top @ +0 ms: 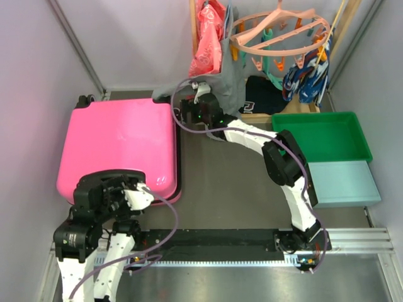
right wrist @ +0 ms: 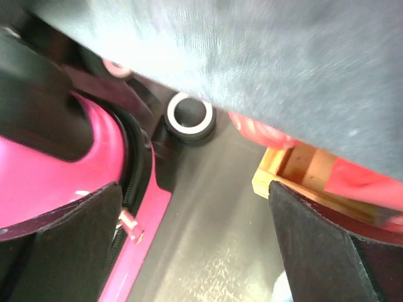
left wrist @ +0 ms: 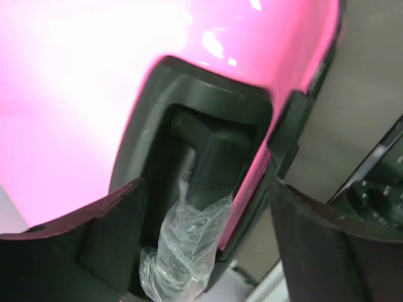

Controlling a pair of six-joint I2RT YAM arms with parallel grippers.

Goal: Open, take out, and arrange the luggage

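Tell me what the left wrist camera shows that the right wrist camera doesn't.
Left wrist only: the recessed black handle of the luggage, with crinkled clear plastic. Right wrist only: a white-ringed black wheel, a zipper pull, grey cloth and a wooden frame. Both: pink shell, plus open claws, left claw and right claw.

Grn tray (top: pixel 321 135), teal box (top: pixel 343 182) (adj.)

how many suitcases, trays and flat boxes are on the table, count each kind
pink suitcase: 1
green tray: 1
pale teal flat box: 1
total: 3
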